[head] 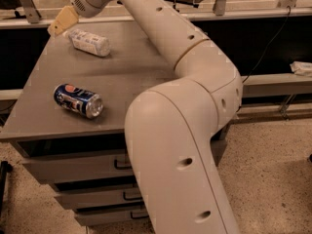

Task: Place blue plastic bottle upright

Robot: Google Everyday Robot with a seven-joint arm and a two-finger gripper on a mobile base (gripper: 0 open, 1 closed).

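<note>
The blue plastic bottle (90,42) lies on its side at the far left of the grey cabinet top (131,72), its pale label facing up. My gripper (62,21) hangs just above and left of the bottle's left end, its tan fingers (64,20) pointing down-left. My arm sweeps from the lower middle of the view up over the table's right half and hides what lies there.
A blue soda can (78,100) lies on its side near the cabinet's front left. Drawers (78,169) sit below the top. A metal rail (243,14) runs behind the cabinet. Speckled floor (273,169) lies to the right.
</note>
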